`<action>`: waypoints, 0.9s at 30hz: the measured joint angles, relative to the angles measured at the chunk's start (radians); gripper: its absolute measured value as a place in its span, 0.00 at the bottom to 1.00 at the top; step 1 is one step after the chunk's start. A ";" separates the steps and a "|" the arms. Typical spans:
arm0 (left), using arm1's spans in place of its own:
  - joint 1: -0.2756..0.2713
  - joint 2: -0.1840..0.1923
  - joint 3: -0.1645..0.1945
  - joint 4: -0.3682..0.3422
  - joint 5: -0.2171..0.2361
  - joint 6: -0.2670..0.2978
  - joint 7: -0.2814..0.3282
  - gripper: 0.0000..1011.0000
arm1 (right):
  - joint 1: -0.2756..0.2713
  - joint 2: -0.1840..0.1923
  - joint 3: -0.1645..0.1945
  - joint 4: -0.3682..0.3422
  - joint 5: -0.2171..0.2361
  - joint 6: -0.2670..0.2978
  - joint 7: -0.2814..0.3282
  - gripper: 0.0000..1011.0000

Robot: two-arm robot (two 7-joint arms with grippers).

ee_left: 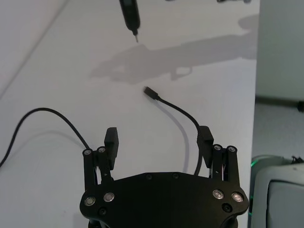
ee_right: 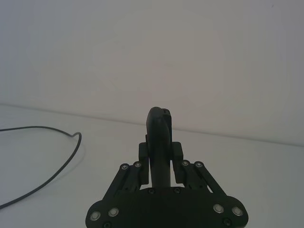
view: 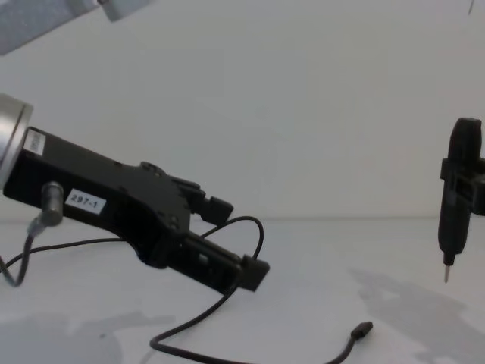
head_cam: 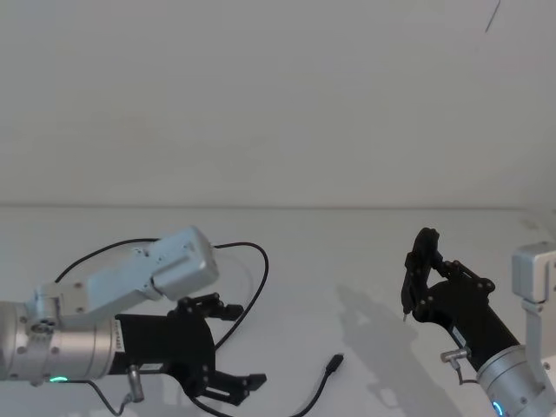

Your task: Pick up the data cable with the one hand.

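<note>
The data cable (head_cam: 261, 271) lies in loose black loops on the white table, and its small dark plug (head_cam: 334, 361) rests toward the middle. My left gripper (head_cam: 243, 345), the one hand with the white label (view: 83, 202), hovers open just above the cable. In the left wrist view the cable (ee_left: 183, 112) runs under the open left gripper (ee_left: 158, 135), one strand passing each finger, and nothing is held. From the chest, the cable (view: 189, 323) curves beneath the left gripper (view: 241, 240). My right gripper (head_cam: 434, 280) is raised at the right, shut on a slim black tool (head_cam: 423, 252).
The tool's thin metal tip (view: 447, 274) points down above the table, right of the plug (view: 362, 330). The table's edge (ee_left: 256, 71) runs well away from the cable's plug end. A plain white wall stands behind the table.
</note>
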 joint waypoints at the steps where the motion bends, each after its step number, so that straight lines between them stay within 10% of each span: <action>1: -0.004 0.001 0.005 -0.002 0.004 0.008 -0.001 0.99 | 0.000 0.000 0.000 0.000 0.000 0.000 0.000 0.28; 27: -0.071 -0.045 0.130 0.018 0.058 0.118 0.004 0.99 | 0.000 0.000 0.000 0.000 0.000 0.000 0.000 0.28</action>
